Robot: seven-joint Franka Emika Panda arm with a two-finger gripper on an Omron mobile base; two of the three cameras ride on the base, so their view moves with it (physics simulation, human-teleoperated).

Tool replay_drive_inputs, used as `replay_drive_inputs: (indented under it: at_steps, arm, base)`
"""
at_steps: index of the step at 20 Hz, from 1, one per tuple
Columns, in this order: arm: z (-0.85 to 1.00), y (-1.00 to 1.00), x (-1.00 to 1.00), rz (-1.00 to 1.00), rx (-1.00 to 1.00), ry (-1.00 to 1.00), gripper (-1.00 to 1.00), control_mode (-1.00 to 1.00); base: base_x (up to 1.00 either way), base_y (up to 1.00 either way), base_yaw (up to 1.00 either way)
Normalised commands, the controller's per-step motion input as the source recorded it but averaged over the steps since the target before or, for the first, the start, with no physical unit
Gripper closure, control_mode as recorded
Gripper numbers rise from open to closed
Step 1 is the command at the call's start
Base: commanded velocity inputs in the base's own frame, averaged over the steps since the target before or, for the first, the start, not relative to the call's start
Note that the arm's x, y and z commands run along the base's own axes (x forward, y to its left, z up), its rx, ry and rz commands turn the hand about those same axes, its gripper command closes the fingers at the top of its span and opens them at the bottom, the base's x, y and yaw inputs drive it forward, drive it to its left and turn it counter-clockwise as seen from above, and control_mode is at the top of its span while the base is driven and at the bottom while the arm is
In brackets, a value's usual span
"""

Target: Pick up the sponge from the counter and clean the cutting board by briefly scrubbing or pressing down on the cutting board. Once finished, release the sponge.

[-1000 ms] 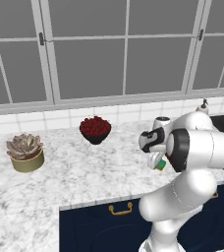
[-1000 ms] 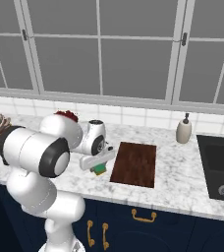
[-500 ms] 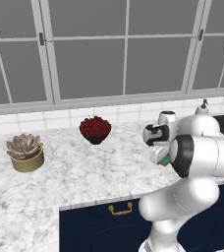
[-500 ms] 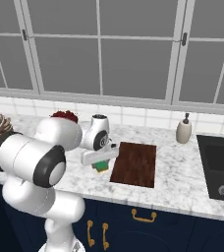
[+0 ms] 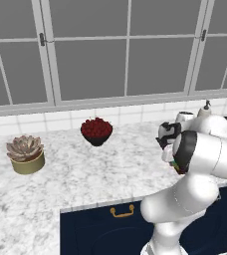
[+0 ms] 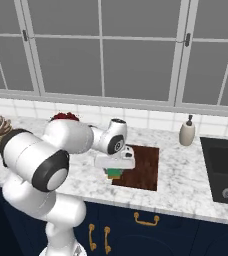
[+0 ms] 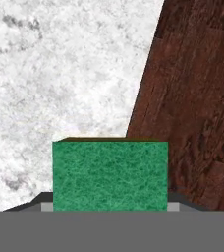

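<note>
One sponge (image 7: 110, 174) sits clamped in our tool (image 6: 114, 171), green face toward the hand camera, with a dark finger showing at each lower corner of the block. Taking the cutting board (image 6: 141, 166) as our landmark: the sponge hangs just at the board's left edge, as seen from the right base camera, at most barely over the wood. In the hand view the reddish-brown board fills the right side and the marbled desk (image 7: 60, 74) the left, with the sponge straddling the line between them. We cannot tell from these pictures whether the sponge is clear of the surface or already brushing it.

We judge the carry to be nearly done and the scrub not yet begun. What could go wrong from here:

- Pressing down now would land part of the sponge on the desk instead of the board, because we are too near the edge (a short shift toward the board's middle would cure that).
- A push at the rim could slide the thin board across the smooth stone.
- The sponge is soft, so a hard press might squeeze it out of our grip or twist it sideways.
- Letting go early, before any contact with the wood, would leave the cleaning undone.
</note>
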Motion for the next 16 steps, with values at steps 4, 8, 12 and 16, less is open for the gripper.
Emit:
replay_drive_inputs:
  at_steps: [4,8,12,16]
  arm:
    - [-0.21,-0.44,0.04,-0.32,0.02,0.00,1.00,-1.00]
    - [-0.35,-0.02,0.28,-0.26,0.00,0.00,1.00,-1.00]
    - [-0.34,0.00,0.28,-0.21,0.00,-0.02,1.00,-1.00]
    - [-0.26,0.00,0.39,-0.08,0.00,-0.10,1.00,-1.00]
  base:
    - [0.00,0.00,0.00]
    - [0.00,0.00,0.00]
    - [0.00,0.00,0.00]
    - [0.00,0.00,0.00]
